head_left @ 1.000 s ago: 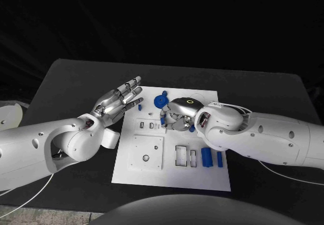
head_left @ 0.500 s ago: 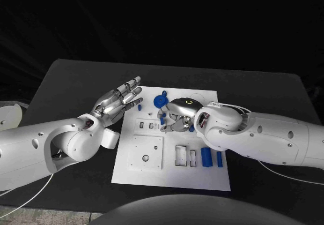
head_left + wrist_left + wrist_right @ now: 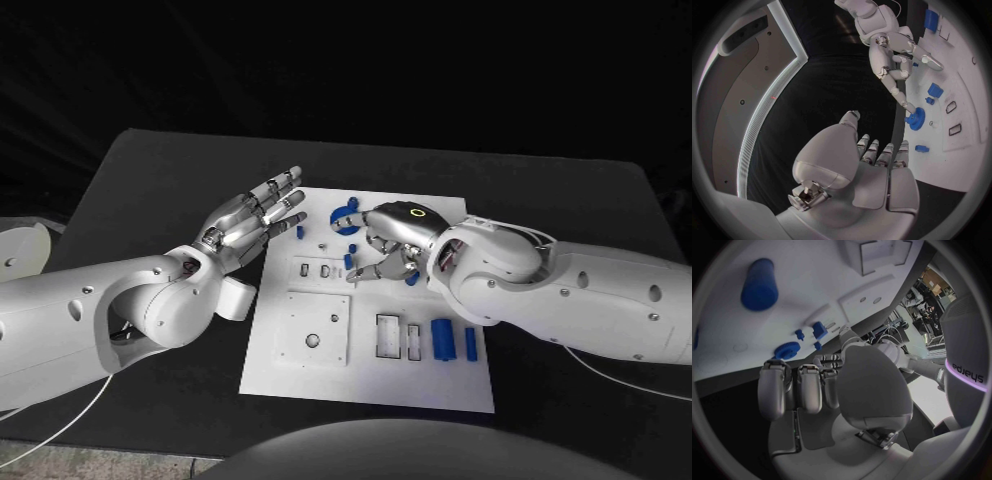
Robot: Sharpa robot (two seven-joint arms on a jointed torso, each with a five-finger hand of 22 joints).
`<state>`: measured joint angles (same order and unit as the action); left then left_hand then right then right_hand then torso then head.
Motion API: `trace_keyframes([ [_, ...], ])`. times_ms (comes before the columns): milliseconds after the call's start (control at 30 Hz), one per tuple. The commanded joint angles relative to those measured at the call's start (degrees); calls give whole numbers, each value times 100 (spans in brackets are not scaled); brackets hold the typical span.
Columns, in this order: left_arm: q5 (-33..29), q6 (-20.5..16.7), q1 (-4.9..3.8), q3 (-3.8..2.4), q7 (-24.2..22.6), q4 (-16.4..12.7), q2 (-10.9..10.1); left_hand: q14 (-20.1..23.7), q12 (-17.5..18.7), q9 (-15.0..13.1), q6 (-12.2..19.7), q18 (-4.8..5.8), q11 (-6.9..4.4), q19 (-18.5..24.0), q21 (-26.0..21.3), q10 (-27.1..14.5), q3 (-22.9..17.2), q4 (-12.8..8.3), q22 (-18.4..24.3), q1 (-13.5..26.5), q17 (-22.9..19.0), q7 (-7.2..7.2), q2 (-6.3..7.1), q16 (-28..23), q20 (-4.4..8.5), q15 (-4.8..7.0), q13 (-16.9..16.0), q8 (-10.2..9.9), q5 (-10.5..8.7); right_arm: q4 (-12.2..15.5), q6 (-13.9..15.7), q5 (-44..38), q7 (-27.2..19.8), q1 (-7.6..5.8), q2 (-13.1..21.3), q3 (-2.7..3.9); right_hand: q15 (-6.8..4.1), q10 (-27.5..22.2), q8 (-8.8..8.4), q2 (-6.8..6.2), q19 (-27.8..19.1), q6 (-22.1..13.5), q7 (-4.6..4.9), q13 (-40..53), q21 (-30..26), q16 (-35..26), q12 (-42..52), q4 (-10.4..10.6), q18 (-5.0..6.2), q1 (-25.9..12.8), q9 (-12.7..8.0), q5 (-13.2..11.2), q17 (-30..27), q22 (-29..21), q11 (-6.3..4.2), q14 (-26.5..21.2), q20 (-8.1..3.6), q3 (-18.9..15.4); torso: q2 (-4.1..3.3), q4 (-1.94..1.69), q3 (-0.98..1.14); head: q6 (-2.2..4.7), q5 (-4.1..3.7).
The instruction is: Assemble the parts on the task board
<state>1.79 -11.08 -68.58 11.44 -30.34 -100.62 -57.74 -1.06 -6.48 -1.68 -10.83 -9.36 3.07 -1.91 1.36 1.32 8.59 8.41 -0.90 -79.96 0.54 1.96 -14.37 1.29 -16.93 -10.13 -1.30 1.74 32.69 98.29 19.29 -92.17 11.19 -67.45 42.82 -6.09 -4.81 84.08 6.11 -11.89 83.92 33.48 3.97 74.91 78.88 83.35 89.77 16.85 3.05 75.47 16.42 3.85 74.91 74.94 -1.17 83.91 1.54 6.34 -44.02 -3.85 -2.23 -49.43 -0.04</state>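
Observation:
The white task board (image 3: 372, 375) lies mid-table. My right hand (image 3: 387, 243) hovers over its far middle, fingers slightly open and pointing down at the board, nothing in them. A blue gear (image 3: 346, 214) stands just beyond that hand; in the left wrist view one right fingertip (image 3: 905, 106) reaches close to the gear (image 3: 914, 119). Small blue parts lie by the hand (image 3: 351, 247) and at the board's far left (image 3: 300, 231). Two blue cylinders (image 3: 443, 340) lie at the near right. My left hand (image 3: 257, 220) is held flat and open beside the board's far left edge.
White recessed blocks (image 3: 315, 326) and slots (image 3: 389, 333) occupy the board's near half. A small white block (image 3: 237, 297) off the board's left edge is part of my left wrist. Black table surrounds the board on all sides.
My right hand has risen slightly and its fingers have opened a little, one now reaching over the blue gear. The left hand has stayed put.

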Motion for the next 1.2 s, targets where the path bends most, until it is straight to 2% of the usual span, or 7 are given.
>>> trace_keyframes([
  [33, 443, -363, -9, -38, -266, -86, -55, -250, -348, -19, -128, -57, 356, -272, 169, 159, 93, 96, -91, 130, 98, -55, 127, 278, 23, -115, -66, 55, -384, 229, 664, 501, -358, -186, 215, 31, -8, 592, 50, 0, 171, 245, 16, 1509, 76, 66, 23, 11, -42, -91, 49, -28, 897, 995, -7, 482, -13, -15, 0, 4, 1, 59, 14],
  [300, 1175, -1342, -122, -347, -210, -208, -182, -2906, -3020, -143, -1066, 122, 1167, -3244, 1913, 1981, 362, 465, -889, 22, 837, 416, 362, 2740, 45, -252, -806, 287, -1219, 504, 686, 1327, -519, -759, 917, 45, 26, 592, 152, 125, 197, 485, 70, 1509, 129, 110, 23, 1, -55, -280, -5, -21, 936, 1033, 34, 491, 10, 41, 47, 64, 2, 103, 80],
  [533, 2309, -1671, -524, -430, 1145, -59, -98, -4473, -5849, -518, -2945, -86, 509, -4773, 3621, 3829, 614, 791, -1783, 44, 2452, 809, 429, 5934, 456, 407, -2589, 921, -1526, 448, 540, 1539, -479, -871, 1241, 6, 47, 592, 196, 257, 195, 576, 98, 1509, 128, 120, 23, -18, -56, -254, -50, 6, 944, 1042, 58, 491, 31, 129, 68, 138, 72, 120, 160],
  [667, 3174, -1283, -767, -439, 2367, 121, 18, -7892, -8269, -950, -3720, 76, 235, -5869, 5657, 8429, 738, 727, -3647, 161, 7601, 696, 434, 8664, 786, 702, -8373, 1829, -1484, 387, 379, 1574, -414, -879, 1321, -24, 59, 592, 237, 354, 196, 662, 112, 1509, 132, 124, 23, -33, -57, -228, -78, 62, 946, 1050, 71, 490, 46, 178, 79, 191, 127, 131, 212],
  [700, 3384, -1161, -823, -440, 2695, 166, 54, -8380, -8352, -1100, -3691, 168, 181, -6158, 6291, 8868, 783, 736, -4394, 254, 8285, 634, 407, 8818, 840, 770, -8870, 2039, -1521, 365, 335, 1576, -393, -878, 1333, -31, 62, 592, 247, 370, 197, 683, 116, 1509, 134, 124, 23, -36, -57, -228, -83, 72, 945, 1053, 74, 490, 49, 183, 81, 204, 140, 128, 219],
  [867, 4318, -513, -1046, -444, 4029, 281, 214, -8894, -8352, -2201, -3503, 491, -2, -7207, 8074, 8868, 1032, 793, -6916, 689, 8946, 432, 320, 8871, 992, 931, -8870, 3358, -1688, 237, 187, 1572, -310, -878, 1337, -57, 74, 592, 305, 453, 201, 808, 134, 1509, 142, 123, 23, -53, -59, -224, -103, 120, 942, 1063, 88, 488, 61, 206, 79, 277, 203, 149, 272],
  [1200, 5340, 1538, -1540, -447, 6300, 393, 797, -8894, -8352, -3227, -3513, 635, -195, -7734, 8458, 8868, 1361, 814, -7709, 1259, 8946, 250, 161, 8871, 1154, 1124, -8870, 4157, -2064, 145, 117, 1458, -217, -853, 1333, -91, 86, 592, 350, 567, 205, 920, 146, 1509, 145, 115, 23, -76, -60, -234, -137, 265, 930, 1072, 99, 485, 75, 226, 72, 375, 342, 96, 461],
])
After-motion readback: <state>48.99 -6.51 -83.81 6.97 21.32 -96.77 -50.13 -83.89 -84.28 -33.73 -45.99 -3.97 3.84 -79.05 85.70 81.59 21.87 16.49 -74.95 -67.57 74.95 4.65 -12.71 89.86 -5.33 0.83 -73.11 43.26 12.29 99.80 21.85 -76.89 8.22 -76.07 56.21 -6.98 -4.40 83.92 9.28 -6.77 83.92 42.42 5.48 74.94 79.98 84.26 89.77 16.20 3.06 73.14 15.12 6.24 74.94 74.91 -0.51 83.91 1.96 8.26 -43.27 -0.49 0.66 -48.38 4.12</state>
